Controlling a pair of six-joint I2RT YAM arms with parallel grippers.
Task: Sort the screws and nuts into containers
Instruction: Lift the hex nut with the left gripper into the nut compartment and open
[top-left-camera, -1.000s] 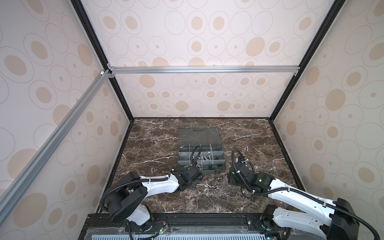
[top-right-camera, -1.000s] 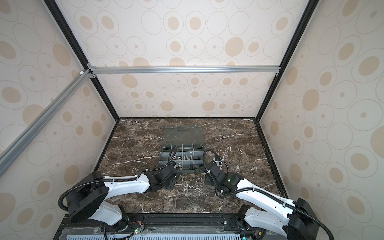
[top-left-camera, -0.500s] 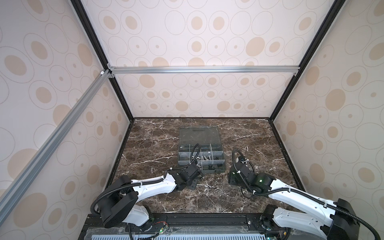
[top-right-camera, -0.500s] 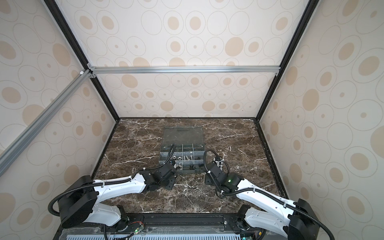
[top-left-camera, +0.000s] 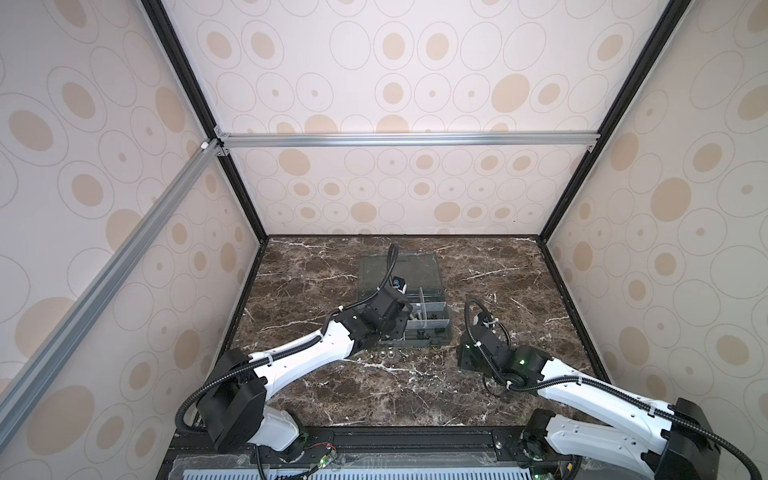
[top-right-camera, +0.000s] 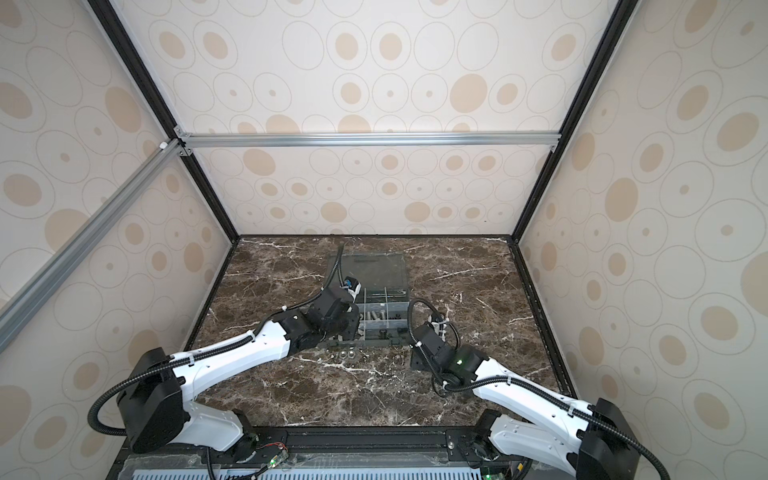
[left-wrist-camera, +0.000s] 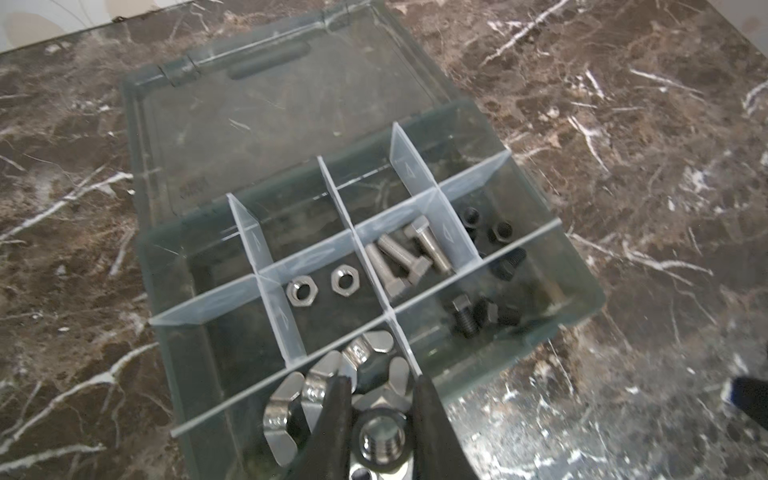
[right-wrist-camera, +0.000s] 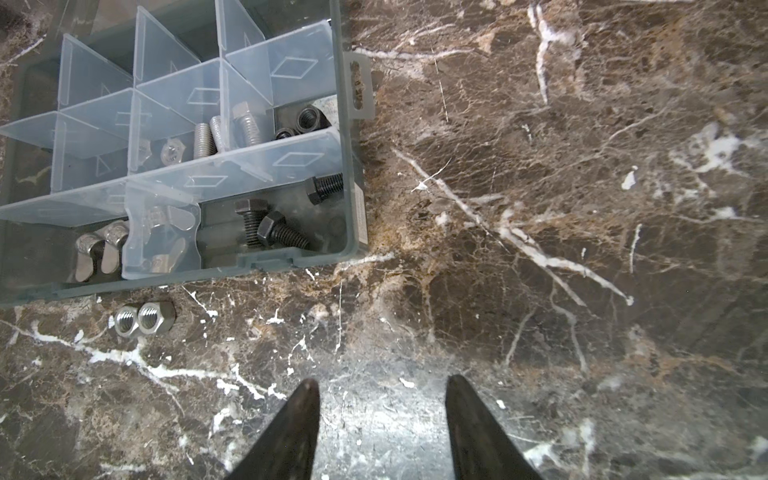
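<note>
Left wrist view: left hand (left-wrist-camera: 382, 380) clamped on a hex nut (left-wrist-camera: 382, 440) above the box's (left-wrist-camera: 577, 303) near side. Right hand (right-wrist-camera: 382, 380) half spread, empty, over counter (right-wrist-camera: 540, 208). Two loose nuts (right-wrist-camera: 143, 319) just outside box. Inside: wing nuts (left-wrist-camera: 365, 349) nearest, black screws (left-wrist-camera: 469, 316) beside, silver screws (left-wrist-camera: 411, 253) mid-row.

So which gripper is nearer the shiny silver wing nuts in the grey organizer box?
Left. The left gripper, clamped on a silver nut, hangs right above the wing nuts; the right gripper is off the box, over the marble table.
</note>
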